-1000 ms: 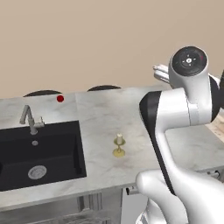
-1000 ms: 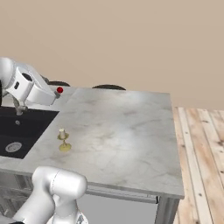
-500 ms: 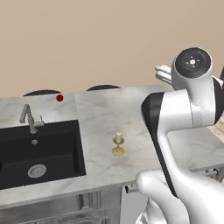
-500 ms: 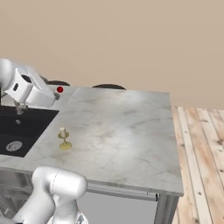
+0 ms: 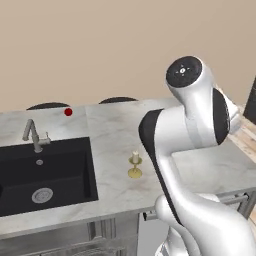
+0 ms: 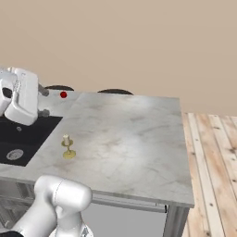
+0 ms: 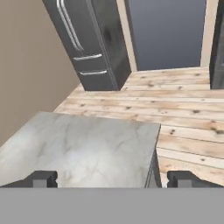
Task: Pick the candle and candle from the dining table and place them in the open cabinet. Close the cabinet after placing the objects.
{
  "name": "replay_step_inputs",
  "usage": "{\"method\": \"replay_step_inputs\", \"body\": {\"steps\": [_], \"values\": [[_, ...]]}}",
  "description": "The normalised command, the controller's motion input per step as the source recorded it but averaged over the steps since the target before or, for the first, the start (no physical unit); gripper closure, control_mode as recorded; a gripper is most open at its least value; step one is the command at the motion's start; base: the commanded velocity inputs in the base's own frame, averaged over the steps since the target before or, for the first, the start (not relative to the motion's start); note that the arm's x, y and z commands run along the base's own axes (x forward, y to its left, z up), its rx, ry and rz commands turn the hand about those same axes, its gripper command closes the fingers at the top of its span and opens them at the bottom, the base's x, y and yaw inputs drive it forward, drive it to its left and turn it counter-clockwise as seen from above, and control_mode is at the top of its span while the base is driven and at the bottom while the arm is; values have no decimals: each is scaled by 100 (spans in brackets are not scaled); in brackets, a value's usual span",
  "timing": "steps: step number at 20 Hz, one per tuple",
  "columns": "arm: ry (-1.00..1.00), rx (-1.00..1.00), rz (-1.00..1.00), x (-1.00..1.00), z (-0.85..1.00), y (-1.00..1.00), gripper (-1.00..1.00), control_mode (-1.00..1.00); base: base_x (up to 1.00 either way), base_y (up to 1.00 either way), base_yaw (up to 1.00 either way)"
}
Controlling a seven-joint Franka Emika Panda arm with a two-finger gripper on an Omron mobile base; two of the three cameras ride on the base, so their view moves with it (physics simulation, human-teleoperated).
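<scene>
A thin cream candle (image 5: 135,157) stands upright on a slim gold stemmed holder on the marbled dining table (image 5: 115,130), just right of the black sink. The right base view shows the same candle (image 6: 66,140) near the front left of the dining table (image 6: 134,134). My gripper (image 7: 113,179) is open, its two dark fingertips (image 7: 41,178) wide apart with nothing between them. It hangs high over the table's right end, well away from the candle, looking past the table corner at the floor. The cabinet is out of view.
A black inset sink (image 5: 45,172) with a grey faucet (image 5: 34,135) fills the table's left part. A small red ball (image 5: 68,112) lies at the back edge. Wooden floor (image 7: 183,113) lies beyond the table corner, with a tall dark unit with silver handles (image 7: 92,39) behind it.
The arm has swung: its round joint cap has moved left in the left base view and the hand now points to the right. The candle has not moved.
</scene>
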Motion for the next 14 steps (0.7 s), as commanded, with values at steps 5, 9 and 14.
{"method": "replay_step_inputs", "body": {"steps": [5, 9, 14], "values": [[1, 41, -27, -34, 1, -7, -100, -100, 0, 0, 0], [1, 50, -17, -47, 10, -25, -100, -100, 0, 0, 0], [-3, 43, -5, -54, 2, -32, -100, -100, 0, 0, 0]]}}
